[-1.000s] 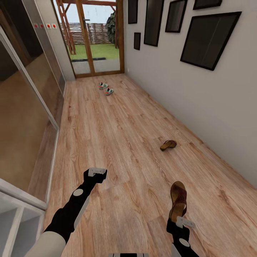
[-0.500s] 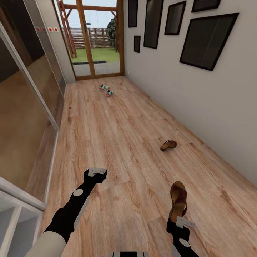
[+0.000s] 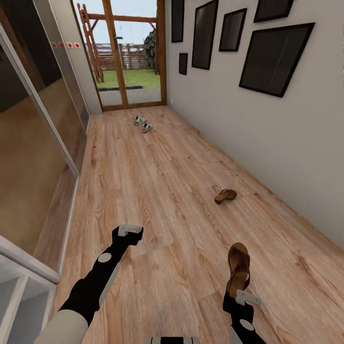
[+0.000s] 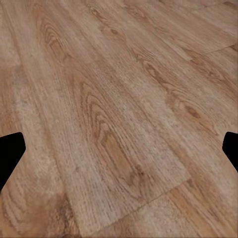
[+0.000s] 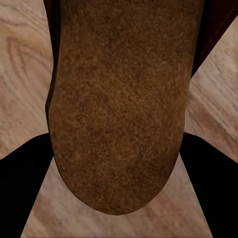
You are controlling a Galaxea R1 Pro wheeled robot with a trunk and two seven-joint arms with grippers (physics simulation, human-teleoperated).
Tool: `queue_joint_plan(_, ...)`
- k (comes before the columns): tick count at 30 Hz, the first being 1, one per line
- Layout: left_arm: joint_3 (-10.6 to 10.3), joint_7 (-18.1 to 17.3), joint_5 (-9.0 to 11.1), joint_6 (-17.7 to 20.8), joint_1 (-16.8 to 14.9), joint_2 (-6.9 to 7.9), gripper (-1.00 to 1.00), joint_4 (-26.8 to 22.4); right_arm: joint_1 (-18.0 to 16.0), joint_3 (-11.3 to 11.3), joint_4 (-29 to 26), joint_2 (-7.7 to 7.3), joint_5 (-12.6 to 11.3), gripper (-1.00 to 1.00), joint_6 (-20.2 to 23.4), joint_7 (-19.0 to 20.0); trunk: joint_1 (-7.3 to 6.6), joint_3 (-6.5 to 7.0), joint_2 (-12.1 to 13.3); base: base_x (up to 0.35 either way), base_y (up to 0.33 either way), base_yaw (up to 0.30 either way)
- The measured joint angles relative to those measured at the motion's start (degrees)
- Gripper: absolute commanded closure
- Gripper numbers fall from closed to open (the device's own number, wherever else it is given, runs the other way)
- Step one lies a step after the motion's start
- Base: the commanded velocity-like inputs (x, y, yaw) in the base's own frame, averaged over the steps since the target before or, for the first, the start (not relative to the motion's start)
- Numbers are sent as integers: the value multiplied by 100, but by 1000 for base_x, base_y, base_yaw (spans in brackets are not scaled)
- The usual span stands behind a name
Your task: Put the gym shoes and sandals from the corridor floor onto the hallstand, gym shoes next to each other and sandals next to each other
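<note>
One suede-soled brown sandal (image 3: pixel 238 267) clamped in R gripper (image 3: pixel 237 292); L gripper (image 3: pixel 130 232) spread wide, empty.

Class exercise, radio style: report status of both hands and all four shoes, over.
Right hand shut on a sandal. Left hand open, empty. Second sandal and gym shoes on corridor floor; path to them unobstructed.
</note>
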Motion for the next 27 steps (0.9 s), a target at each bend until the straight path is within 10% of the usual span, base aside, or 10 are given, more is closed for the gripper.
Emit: queue_joint_plan(27,0,0,-8,-8,0,0,-100,-2,1,0,0,0,0,100,0,2,110,165,-200,0,0,0)
